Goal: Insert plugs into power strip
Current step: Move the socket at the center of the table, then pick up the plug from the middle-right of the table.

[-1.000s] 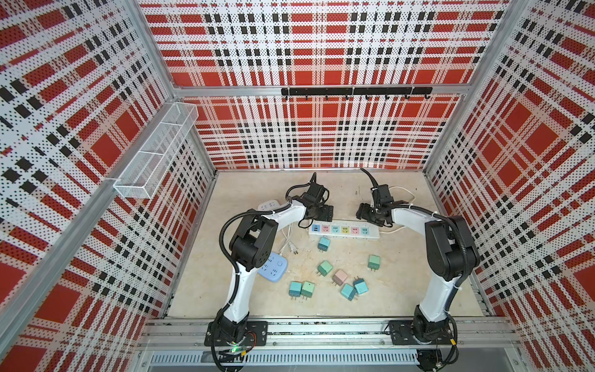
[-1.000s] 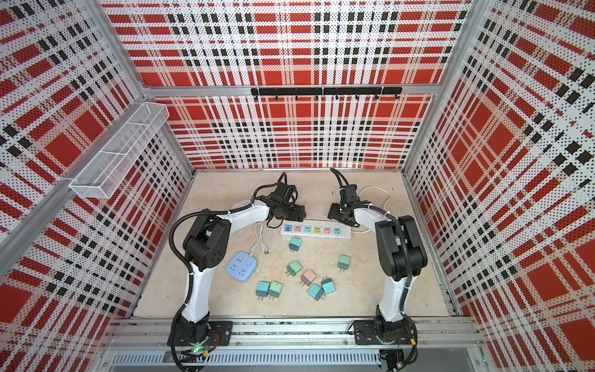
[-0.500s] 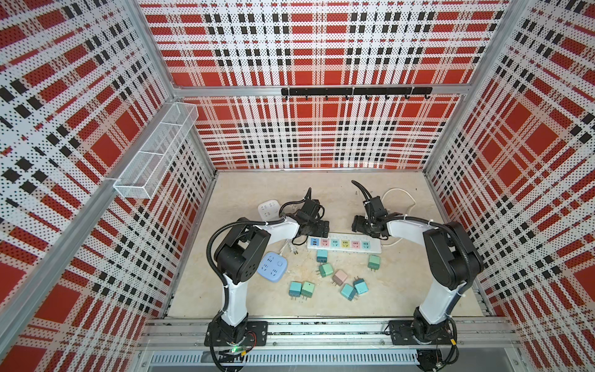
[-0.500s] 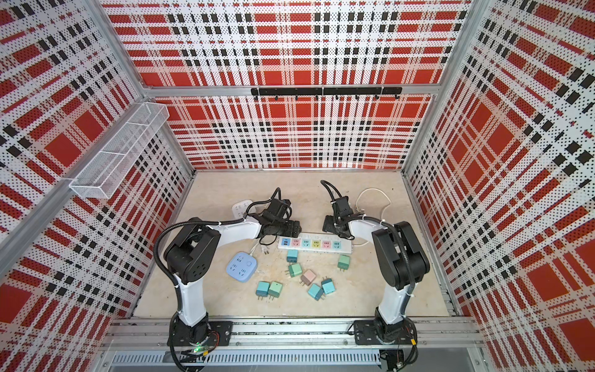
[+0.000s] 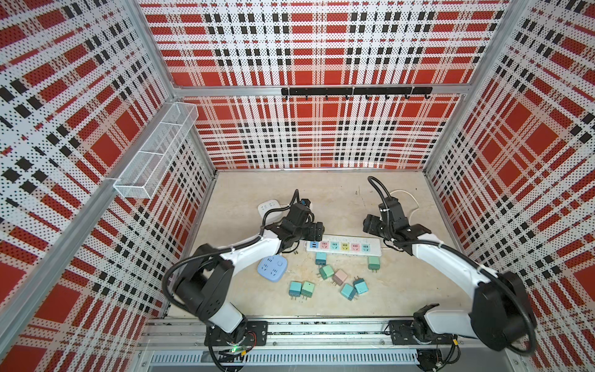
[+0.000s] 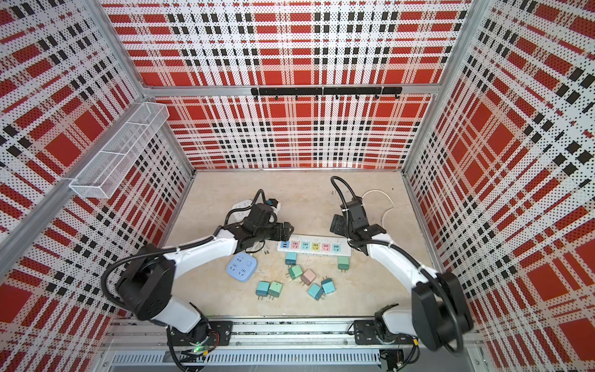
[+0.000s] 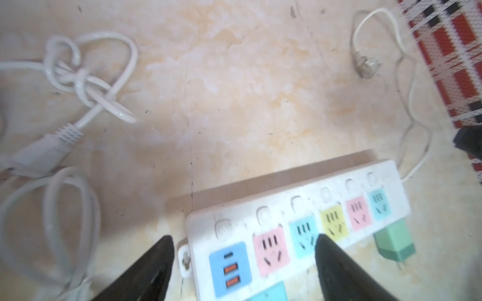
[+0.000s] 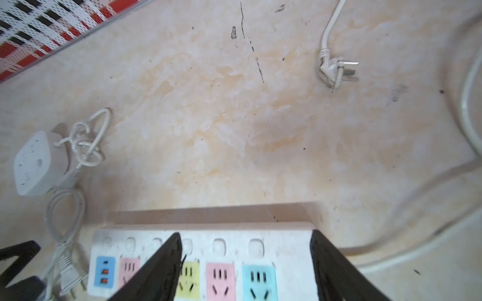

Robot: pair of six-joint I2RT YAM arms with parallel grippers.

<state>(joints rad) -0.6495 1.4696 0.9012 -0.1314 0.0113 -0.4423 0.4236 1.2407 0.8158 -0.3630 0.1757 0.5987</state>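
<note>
The plugs (image 5: 326,271) lie loose on the table (image 5: 338,199) in the lower middle of both top views, just below the strip (image 5: 344,247), none inserted yet. They look light, hard and smooth, so I would pinch one squarely across two flat sides; a slanted grip could let it squirt out. My left claw (image 7: 243,237) and right claw (image 8: 246,233) are both spread, empty, over opposite ends of the strip.

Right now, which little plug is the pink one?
The pink plug in the middle of the loose bunch; every other plug is teal or green.
</note>
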